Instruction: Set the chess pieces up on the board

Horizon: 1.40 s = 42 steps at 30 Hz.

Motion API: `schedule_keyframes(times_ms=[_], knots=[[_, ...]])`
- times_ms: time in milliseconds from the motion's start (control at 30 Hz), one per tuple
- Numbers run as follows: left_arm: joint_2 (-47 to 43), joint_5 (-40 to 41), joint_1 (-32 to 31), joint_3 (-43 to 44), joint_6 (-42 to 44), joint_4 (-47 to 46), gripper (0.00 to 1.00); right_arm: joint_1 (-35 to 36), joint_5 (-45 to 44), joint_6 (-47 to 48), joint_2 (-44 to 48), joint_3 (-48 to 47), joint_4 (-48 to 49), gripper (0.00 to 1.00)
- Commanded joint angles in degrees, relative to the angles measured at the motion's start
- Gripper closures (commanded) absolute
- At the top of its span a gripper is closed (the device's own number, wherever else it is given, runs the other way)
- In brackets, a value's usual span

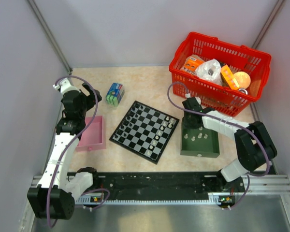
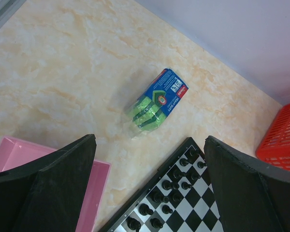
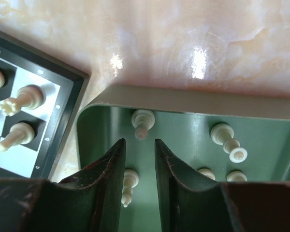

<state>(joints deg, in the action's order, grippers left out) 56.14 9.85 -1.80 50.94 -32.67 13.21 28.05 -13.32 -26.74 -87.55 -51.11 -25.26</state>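
Observation:
The board [image 1: 144,129] lies at the table's middle, dark chess pieces [image 1: 131,119] along its left side and pale ones [image 1: 162,129] along its right. More pale pieces [image 1: 199,137] lie in a green tray [image 1: 200,151] to its right. My right gripper [image 1: 190,119] hangs over that tray's far end. In the right wrist view it [image 3: 139,142] is open by a narrow gap with nothing between the fingers, and a pale pawn [image 3: 143,123] stands just past the tips. My left gripper [image 2: 150,139] is wide open above bare table, at the back left.
A pink tray [image 1: 92,133] sits left of the board. A blue-and-green pack [image 1: 115,94] lies behind it. A red basket [image 1: 220,72] full of goods stands at the back right, close behind the green tray. Walls close in both sides.

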Motion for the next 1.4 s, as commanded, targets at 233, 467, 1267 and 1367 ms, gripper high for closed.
schedule_keyframes(times_ms=[233,467,1267,1367], knots=[[0.0,-0.5,0.5,0.2,0.1,-3.0,0.01,-0.9,-1.3,2.5,-1.4,-2.8,3.7,0.71],[0.0,-0.6,0.5,0.3,0.1,-3.1,0.01,-0.9,-1.8,3.5,-1.6,-2.6,4.9,0.71],[-0.2,-0.6,0.6,0.0,0.0,-2.9,0.01,-0.9,-2.6,5.1,-0.3,-2.9,4.3,0.93],[-0.3,-0.7,0.6,0.0,0.0,-2.9,0.01,-0.8,-2.2,5.1,1.5,-3.7,2.3,0.95]])
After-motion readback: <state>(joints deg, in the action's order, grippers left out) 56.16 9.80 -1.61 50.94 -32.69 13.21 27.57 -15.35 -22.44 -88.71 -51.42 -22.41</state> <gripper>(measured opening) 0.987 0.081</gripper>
